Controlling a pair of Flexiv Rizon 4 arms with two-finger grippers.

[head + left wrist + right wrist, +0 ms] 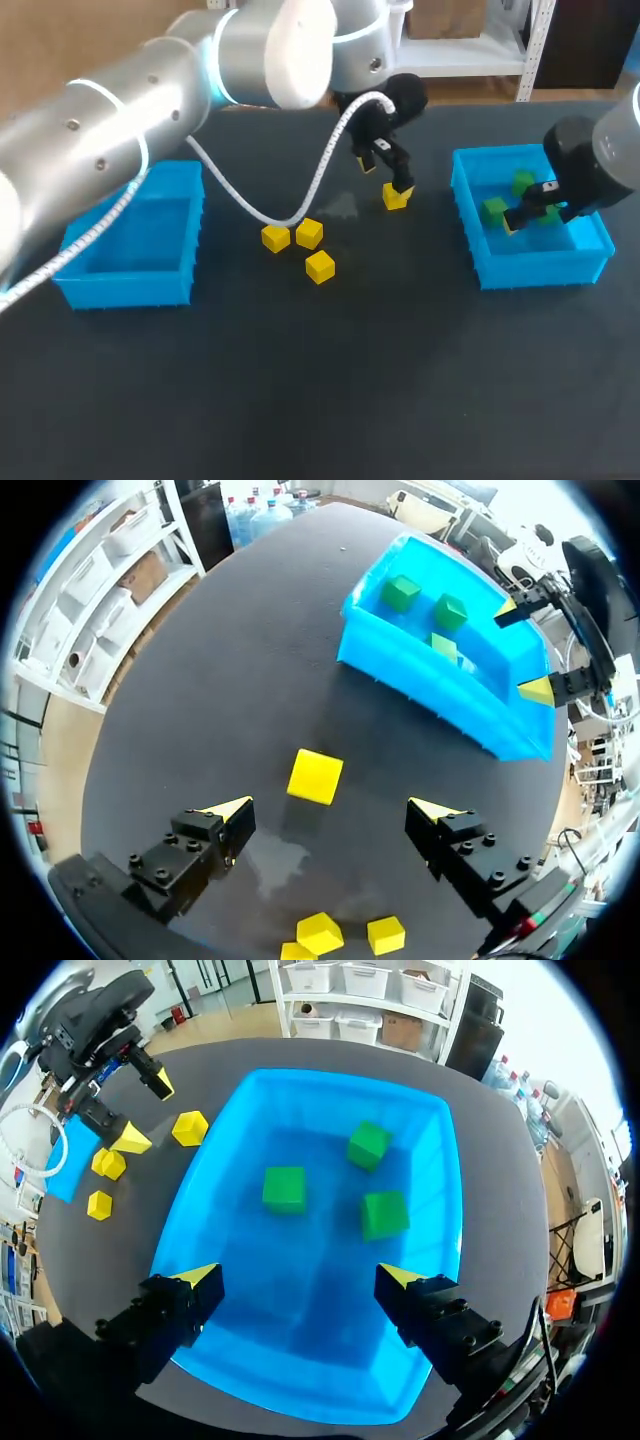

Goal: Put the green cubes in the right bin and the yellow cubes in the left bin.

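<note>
Yellow cube (315, 776) just ahead of left hand (332, 806)

The left gripper (330, 808) hangs over the dark table (200, 680) with its fingers wide apart. A yellow cube (315, 776) lies just ahead of the gap, touching neither finger. Three more yellow cubes (320, 932) sit behind the gripper. Farther ahead, the blue bin (420, 675) holds three green cubes (400, 592). The right gripper (523, 650) hovers at the bin's far side.
</note>
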